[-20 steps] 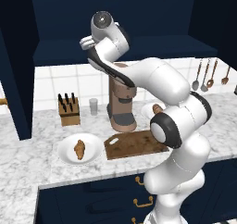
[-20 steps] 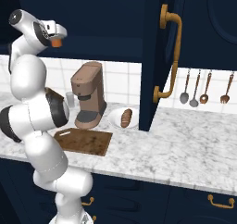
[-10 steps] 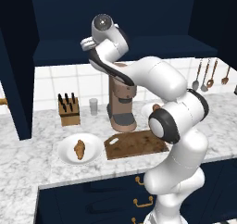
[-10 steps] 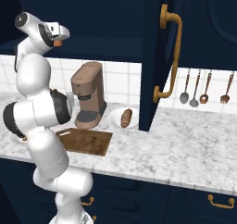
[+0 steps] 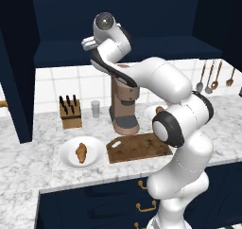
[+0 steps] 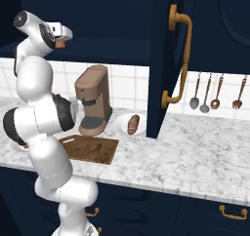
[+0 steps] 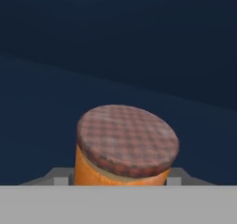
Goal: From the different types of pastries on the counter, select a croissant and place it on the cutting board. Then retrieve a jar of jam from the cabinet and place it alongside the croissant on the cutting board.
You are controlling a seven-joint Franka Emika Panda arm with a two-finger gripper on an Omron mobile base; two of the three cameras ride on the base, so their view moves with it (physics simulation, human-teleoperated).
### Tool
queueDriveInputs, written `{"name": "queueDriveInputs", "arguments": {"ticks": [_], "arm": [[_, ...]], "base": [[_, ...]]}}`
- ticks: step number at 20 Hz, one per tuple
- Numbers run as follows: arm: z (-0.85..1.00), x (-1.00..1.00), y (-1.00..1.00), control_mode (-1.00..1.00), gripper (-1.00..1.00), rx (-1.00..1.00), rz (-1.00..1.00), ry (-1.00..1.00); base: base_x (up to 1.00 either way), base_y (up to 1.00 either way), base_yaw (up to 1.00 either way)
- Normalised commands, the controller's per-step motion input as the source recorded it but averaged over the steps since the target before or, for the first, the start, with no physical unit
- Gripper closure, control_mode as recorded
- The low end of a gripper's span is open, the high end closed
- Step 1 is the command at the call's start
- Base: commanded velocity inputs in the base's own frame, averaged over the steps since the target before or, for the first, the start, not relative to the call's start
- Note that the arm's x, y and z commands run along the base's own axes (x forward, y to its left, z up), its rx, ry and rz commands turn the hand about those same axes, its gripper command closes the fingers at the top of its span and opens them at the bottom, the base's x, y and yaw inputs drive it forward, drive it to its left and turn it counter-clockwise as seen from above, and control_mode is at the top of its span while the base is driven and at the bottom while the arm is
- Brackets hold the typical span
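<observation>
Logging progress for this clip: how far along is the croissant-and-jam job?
Done: nothing yet. The croissant lies on its white plate, not on the cutting board. In hand: the gripper, up in the cabinet, looks closed on the jar of jam. Left: carry the jar to the board and move the croissant there too.

The jar of jam (image 7: 127,144) was cut off low in the hand view, so its base, and whether it touched the cabinet (image 7: 115,42) shelf, could not be told. Beside the jar, only grey stubs of the fingers (image 7: 60,177) showed. In the right base view the jar (image 6: 60,43) was a small orange sliver behind the hand. Behind the arm, the far end of the cutting board (image 5: 137,147) was hidden in the left base view.
</observation>
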Motion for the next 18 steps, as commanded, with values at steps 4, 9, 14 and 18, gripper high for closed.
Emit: {"name": "queueDriveInputs", "arguments": {"ticks": [4, 9, 14, 18], "arm": [[0.23, -0.36, 0.0, -1.0, 1.0, 0.08, 0.0, -0.05], [0.04, -0.57, 0.0, -1.0, 1.0, 0.06, 0.0, -0.01], [0.0, -0.65, -0.12, -1.0, 1.0, 0.06, 0.05, 0.0], [0.06, -0.81, -0.34, -1.0, 1.0, 0.06, 0.08, 0.0]], "base": [[0.0, 0.0, 0.0], [0.0, 0.0, 0.0], [0.0, 0.0, 0.0], [0.0, 0.0, 0.0]]}}
